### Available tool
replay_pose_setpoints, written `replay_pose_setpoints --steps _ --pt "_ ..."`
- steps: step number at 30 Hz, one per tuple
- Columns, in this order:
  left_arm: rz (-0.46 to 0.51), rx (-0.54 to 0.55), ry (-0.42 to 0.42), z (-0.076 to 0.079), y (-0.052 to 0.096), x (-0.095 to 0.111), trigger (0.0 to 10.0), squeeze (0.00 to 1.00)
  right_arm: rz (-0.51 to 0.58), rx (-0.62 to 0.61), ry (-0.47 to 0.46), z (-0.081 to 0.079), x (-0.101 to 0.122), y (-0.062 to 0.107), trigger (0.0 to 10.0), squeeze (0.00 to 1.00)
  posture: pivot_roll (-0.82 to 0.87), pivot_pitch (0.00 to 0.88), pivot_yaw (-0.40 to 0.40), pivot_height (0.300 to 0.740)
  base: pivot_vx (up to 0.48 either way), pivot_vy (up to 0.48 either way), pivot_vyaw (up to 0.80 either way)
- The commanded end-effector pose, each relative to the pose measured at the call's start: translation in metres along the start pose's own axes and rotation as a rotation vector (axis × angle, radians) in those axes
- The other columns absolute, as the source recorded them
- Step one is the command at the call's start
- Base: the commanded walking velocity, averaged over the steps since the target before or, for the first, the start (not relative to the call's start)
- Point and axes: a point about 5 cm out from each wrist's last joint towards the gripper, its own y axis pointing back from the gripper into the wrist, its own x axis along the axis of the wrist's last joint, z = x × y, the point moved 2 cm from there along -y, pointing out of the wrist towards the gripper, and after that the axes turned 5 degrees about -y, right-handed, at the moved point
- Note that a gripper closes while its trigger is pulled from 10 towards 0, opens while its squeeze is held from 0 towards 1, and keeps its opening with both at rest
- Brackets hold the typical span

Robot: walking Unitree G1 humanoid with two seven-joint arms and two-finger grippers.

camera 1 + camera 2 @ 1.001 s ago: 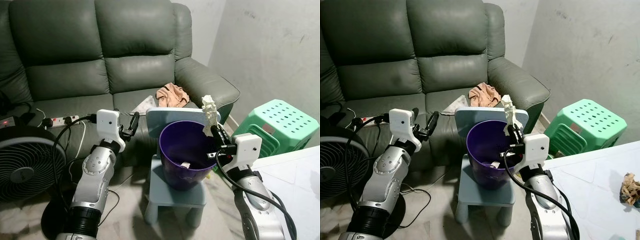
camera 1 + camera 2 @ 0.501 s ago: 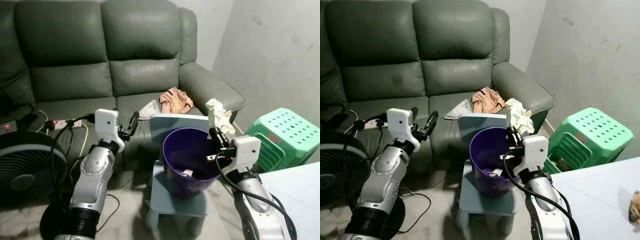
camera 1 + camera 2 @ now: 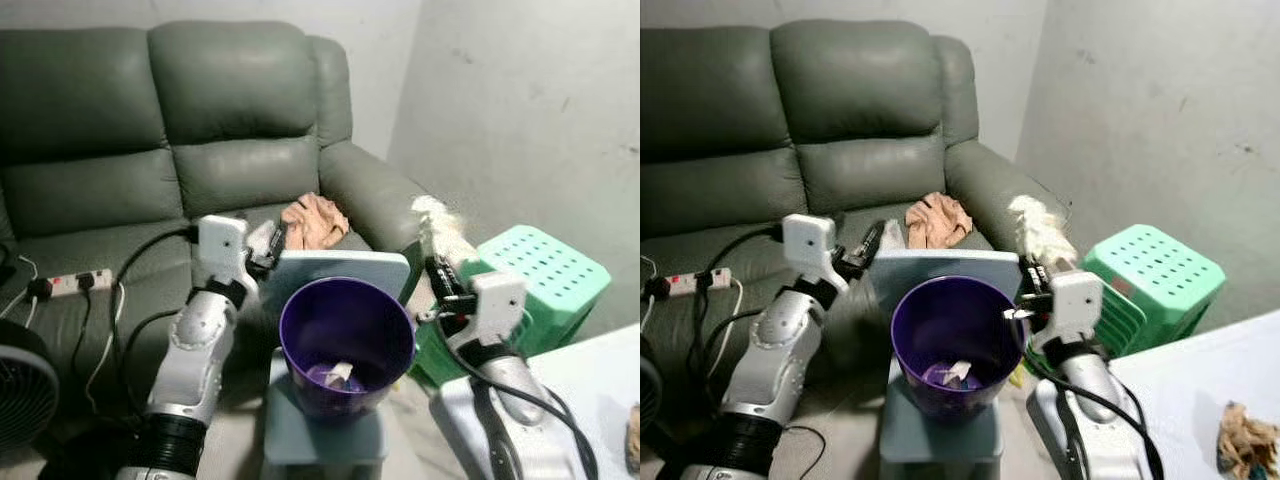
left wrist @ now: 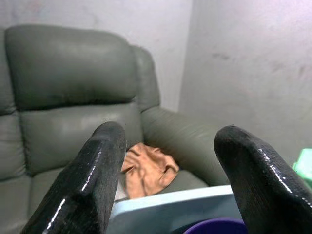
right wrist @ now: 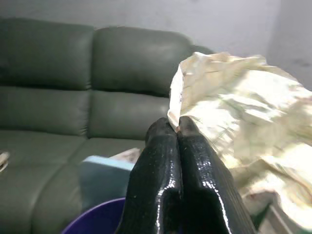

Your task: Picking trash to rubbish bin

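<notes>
Hovering left of centre in front of the sofa, the left pincer (image 3: pixel 268 240) has its fingers spread apart and empty. At centre sits the purple bin (image 3: pixel 346 345) on a small blue stool (image 3: pixel 322 432). Right of its rim, the right pincer (image 3: pixel 437 268) is clamped on crumpled paper (image 3: pixel 434 222): light, soft, crushable, probably best pinched at a fold.

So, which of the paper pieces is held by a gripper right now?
The pale crumpled paper pinched in the right gripper, up beside the purple bin. One scrap lies inside the bin, and a brownish wad sits on the white table.
</notes>
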Motion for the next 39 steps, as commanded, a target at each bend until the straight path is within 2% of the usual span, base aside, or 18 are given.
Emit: replay_pose_setpoints --steps 1,5,7,10,16,21,27,30,31,34,35,39 --pt "0.019 -0.001 -0.005 0.003 -0.002 0.005 10.0 0.00 -0.007 0.023 0.025 0.003 0.002 -0.002 10.0 0.00 -0.01 0.000 -0.060 0.740 0.000 0.000 0.00" --pt "0.015 -0.004 -0.009 0.004 -0.002 0.004 10.0 0.00 -0.030 0.073 0.060 0.003 0.000 -0.006 10.0 0.00 -0.01 0.000 -0.060 0.740 0.000 0.000 0.00" --pt "0.002 -0.013 -0.017 0.005 -0.001 0.000 10.0 0.00 -0.042 0.145 0.079 0.002 0.001 -0.013 10.0 0.00 -0.01 0.000 -0.062 0.740 0.000 0.000 0.00" --pt "0.003 -0.030 -0.022 0.008 -0.001 0.000 10.0 0.00 -0.056 0.183 0.106 0.008 0.002 -0.020 10.0 0.00 0.00 0.000 -0.079 0.740 0.000 0.000 0.00" --pt "0.059 -0.115 -0.016 0.016 0.006 0.009 10.0 0.00 -0.090 0.237 0.132 0.014 -0.001 -0.027 10.0 0.00 0.04 0.000 -0.115 0.740 0.000 0.000 0.00" --pt "0.074 -0.151 -0.011 0.028 0.020 0.013 10.0 0.00 -0.148 0.334 0.164 0.013 -0.008 -0.034 10.0 0.00 0.06 0.009 -0.165 0.740 0.000 0.000 0.00" --pt "0.041 -0.163 0.035 0.048 0.050 0.006 10.0 0.00 -0.205 0.443 0.205 0.009 -0.014 -0.046 10.0 0.00 0.08 0.106 -0.216 0.740 0.000 0.000 0.00" --pt "0.024 -0.167 0.029 0.054 0.058 0.004 10.0 0.00 -0.217 0.467 0.216 0.008 -0.016 -0.051 10.0 0.00 0.08 0.134 -0.228 0.740 0.000 0.000 0.00" --pt "0.005 -0.158 0.021 0.060 0.066 0.002 10.0 0.00 -0.225 0.496 0.224 0.007 -0.016 -0.056 10.0 0.00 0.08 0.170 -0.244 0.740 0.000 0.000 0.00" --pt "-0.010 -0.142 0.036 0.064 0.072 0.002 10.0 0.00 -0.235 0.520 0.230 0.005 -0.016 -0.061 10.0 0.00 0.09 0.197 -0.255 0.740 0.000 0.000 0.00" --pt "-0.028 -0.134 0.050 0.070 0.079 0.002 10.0 0.00 -0.245 0.545 0.239 0.001 -0.017 -0.067 10.0 0.00 0.09 0.229 -0.266 0.740 0.000 0.000 0.00" --pt "-0.052 -0.133 0.062 0.078 0.087 0.001 10.0 0.00 -0.261 0.564 0.247 -0.003 -0.019 -0.074 10.0 0.00 0.09 0.244 -0.272 0.740 0.000 0.000 0.00"
